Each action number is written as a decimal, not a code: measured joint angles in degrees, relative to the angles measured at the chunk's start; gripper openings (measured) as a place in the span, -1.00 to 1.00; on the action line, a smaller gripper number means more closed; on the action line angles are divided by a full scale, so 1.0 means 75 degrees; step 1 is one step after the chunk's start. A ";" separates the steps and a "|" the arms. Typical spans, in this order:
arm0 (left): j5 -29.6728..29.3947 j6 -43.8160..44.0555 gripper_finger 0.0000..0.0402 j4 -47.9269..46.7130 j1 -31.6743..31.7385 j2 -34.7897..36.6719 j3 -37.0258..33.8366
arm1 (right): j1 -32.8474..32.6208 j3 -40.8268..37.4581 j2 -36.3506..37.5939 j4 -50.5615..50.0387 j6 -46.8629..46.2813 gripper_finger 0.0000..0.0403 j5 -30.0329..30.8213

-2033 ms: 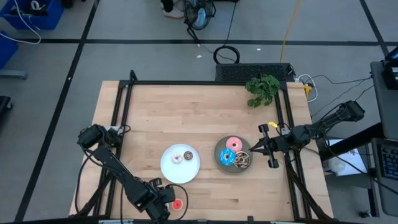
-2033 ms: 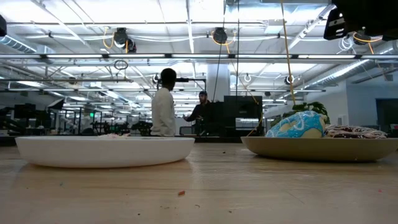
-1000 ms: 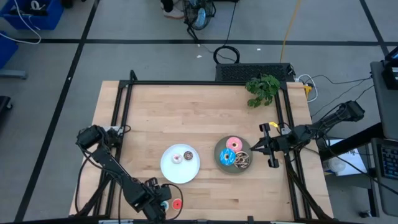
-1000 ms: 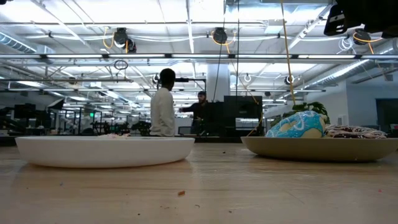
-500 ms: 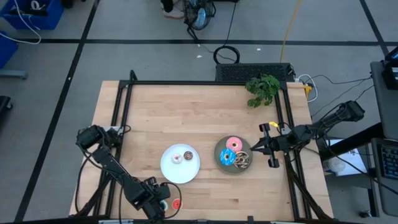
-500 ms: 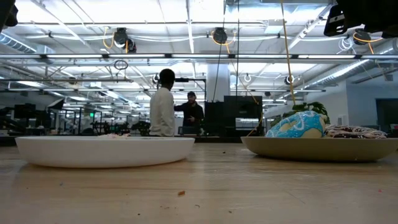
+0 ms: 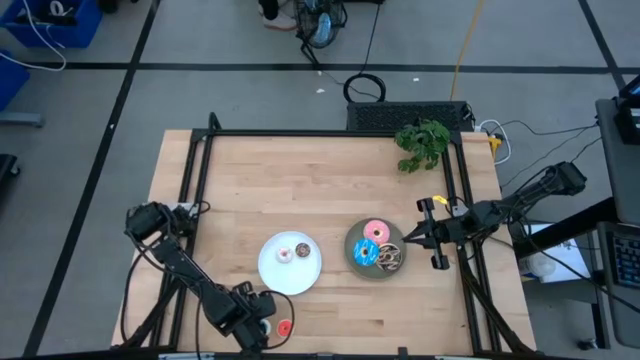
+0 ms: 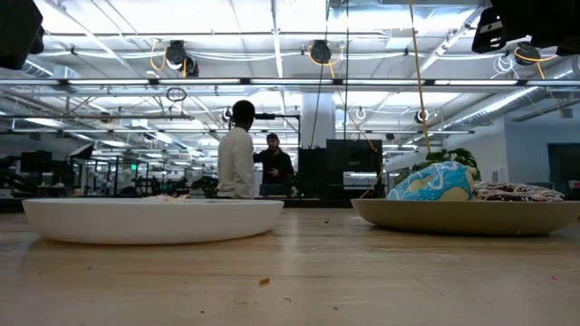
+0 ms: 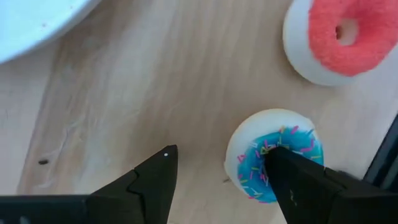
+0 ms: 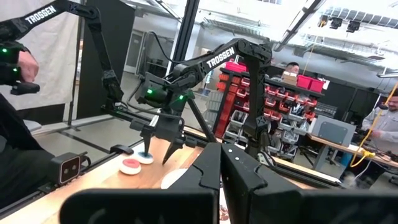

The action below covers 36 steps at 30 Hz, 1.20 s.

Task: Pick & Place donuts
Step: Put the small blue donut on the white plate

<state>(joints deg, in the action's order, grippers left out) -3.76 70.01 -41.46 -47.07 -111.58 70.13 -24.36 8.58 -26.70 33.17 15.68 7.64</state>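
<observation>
My left gripper [image 9: 217, 168] is open near the table's near edge and points down [image 7: 253, 318]. One fingertip stands at the hole of the blue mini donut [image 9: 258, 158], the other over bare wood. The red mini donut [image 9: 339, 37] lies flat on the table just beside it [image 7: 284, 327]. The white plate [image 7: 272, 272] carries the white mini donut [image 7: 284, 253] and the brown mini donut [image 7: 302, 249]. The grey plate [image 7: 352, 240] holds the pink [image 7: 377, 230], blue sprinkled [image 7: 366, 253] and dark brown [image 7: 390, 258] donuts. My right gripper [image 7: 405, 240] is shut and waits at the grey plate's right rim. My left gripper comes from above, pointing down. One fingertip [image 9: 280, 163] stands at the hole of the blue mini donut, which lies flat on the table. The finger itself hides the place, so I cannot tell whether it touches the donut. The other finger touches nothing.
A green plant sprig [image 7: 422, 143] lies near the table's far right corner. A black frame rail [image 7: 330, 132] runs around the table. Bare wood lies across the far half. People stand in the room beyond the table [image 8: 237, 149].
My left gripper has shifted slightly by the table's near edge, and part of that arm has come further into the low view's upper left corner. The donuts and plates have stayed where they were.
</observation>
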 joint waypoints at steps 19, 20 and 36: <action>0.0191 -0.1352 -0.38 0.0697 0.0192 0.0119 0.0140 | 0.0000 0.0000 -0.0001 -0.0005 0.0000 -1.00 0.0000; 0.0201 -0.1474 -0.48 0.0687 0.0208 0.0202 0.0176 | 0.0000 0.0000 0.0000 -0.0009 0.0000 -1.00 0.0000; 0.0585 -0.1955 -0.95 -0.1147 0.0689 0.2018 0.0338 | 0.0003 0.0000 -0.0002 -0.0030 0.0000 -1.00 0.0003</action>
<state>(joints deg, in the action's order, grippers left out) 0.63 55.35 -50.06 -41.90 -96.44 72.66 -24.34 8.58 -26.72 32.95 15.68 7.66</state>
